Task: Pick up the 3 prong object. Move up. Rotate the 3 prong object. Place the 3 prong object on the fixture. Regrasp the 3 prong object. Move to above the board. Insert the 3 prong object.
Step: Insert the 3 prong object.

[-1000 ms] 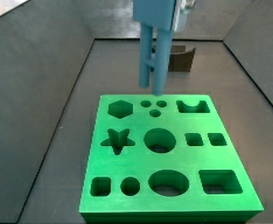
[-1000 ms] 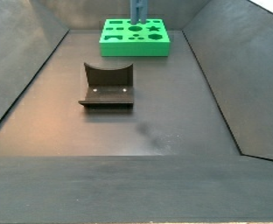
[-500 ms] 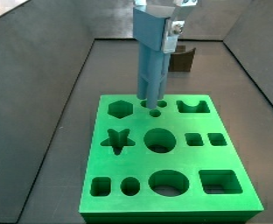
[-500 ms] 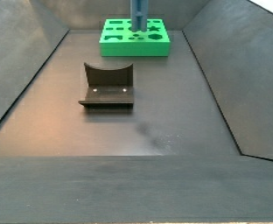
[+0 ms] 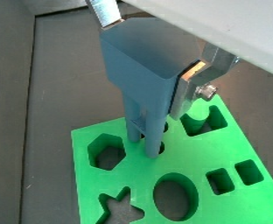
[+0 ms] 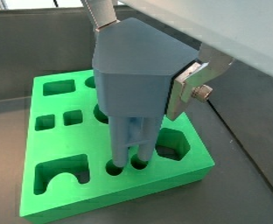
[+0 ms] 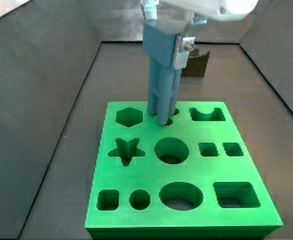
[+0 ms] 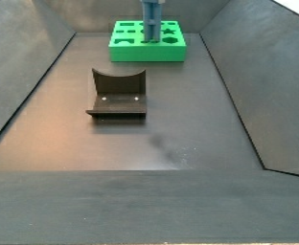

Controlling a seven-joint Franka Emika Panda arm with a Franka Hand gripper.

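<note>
Prongs of the 3 prong object [image 6: 133,131], held upright by the closed claw [image 6: 163,92], are just above but not yet in the small round holes of the board [image 6: 57,188], so insertion looks about to begin.

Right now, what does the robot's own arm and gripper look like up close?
In both wrist views the gripper, over the green board, shows a flat silver finger plate with an orange strip and a round screw. Above it sits a white housing. No cables show.
</note>
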